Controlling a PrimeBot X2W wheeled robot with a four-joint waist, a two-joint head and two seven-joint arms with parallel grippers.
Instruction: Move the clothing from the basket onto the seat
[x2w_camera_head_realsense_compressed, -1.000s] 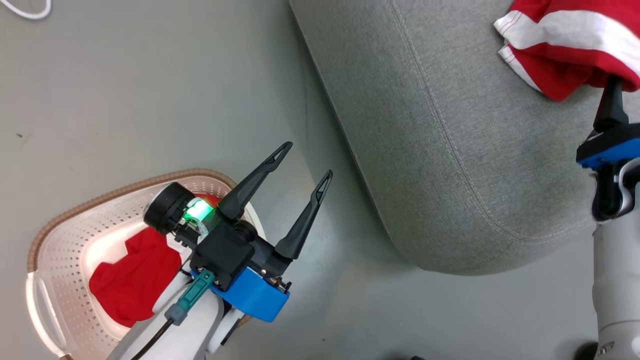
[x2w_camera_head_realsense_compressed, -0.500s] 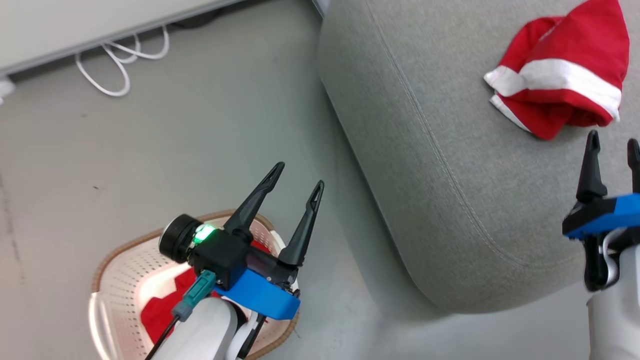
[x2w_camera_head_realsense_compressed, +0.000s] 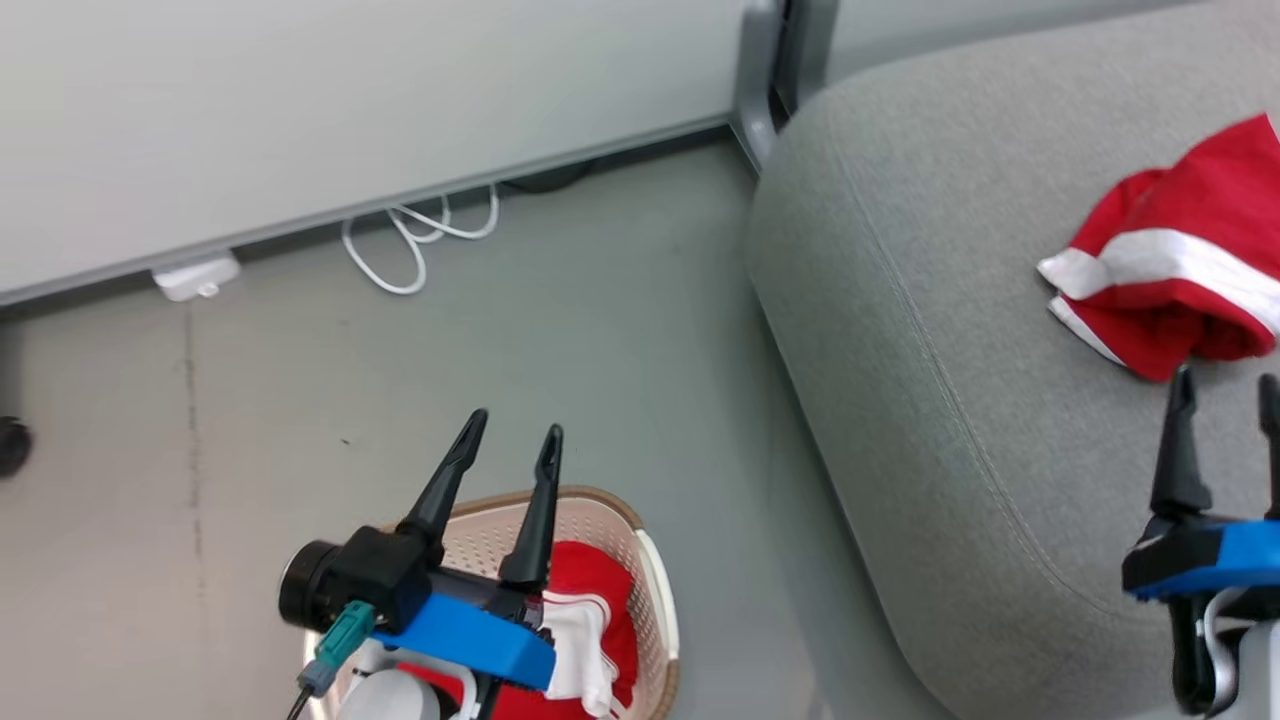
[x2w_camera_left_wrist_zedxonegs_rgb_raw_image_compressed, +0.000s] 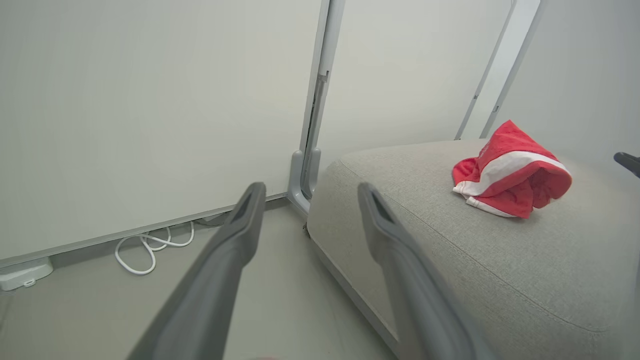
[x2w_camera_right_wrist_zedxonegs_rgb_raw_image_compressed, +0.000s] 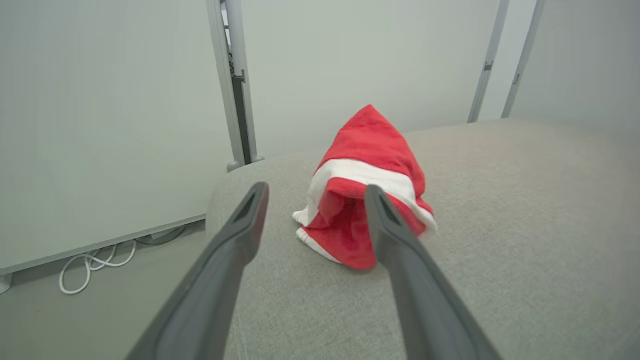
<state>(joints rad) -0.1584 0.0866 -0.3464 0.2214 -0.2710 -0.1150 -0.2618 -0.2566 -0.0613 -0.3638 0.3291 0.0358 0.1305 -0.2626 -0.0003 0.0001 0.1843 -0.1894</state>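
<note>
While one red garment (x2w_camera_head_realsense_compressed: 1170, 290) lay on the seat (x2w_camera_head_realsense_compressed: 950, 330), right of the basket (x2w_camera_head_realsense_compressed: 655, 590), more clothing (x2w_camera_head_realsense_compressed: 590, 590) lay inside it. Above it the left gripper (x2w_camera_head_realsense_compressed: 515, 425), and far right the right gripper (x2w_camera_head_realsense_compressed: 1228, 378), gaped empty; the next fetch probably needed a downward reach.

Two long black tapered fingers (x2w_camera_head_realsense_compressed: 447, 480) on left gripper (x2w_camera_head_realsense_compressed: 515, 424), blue bracket (x2w_camera_head_realsense_compressed: 470, 635) beneath, teal plug (x2w_camera_head_realsense_compressed: 342, 632), dark cable (x2w_camera_head_realsense_compressed: 300, 703), white forearm (x2w_camera_head_realsense_compressed: 390, 700). Same black-and-blue on right gripper (x2w_camera_head_realsense_compressed: 1228, 378).
</note>
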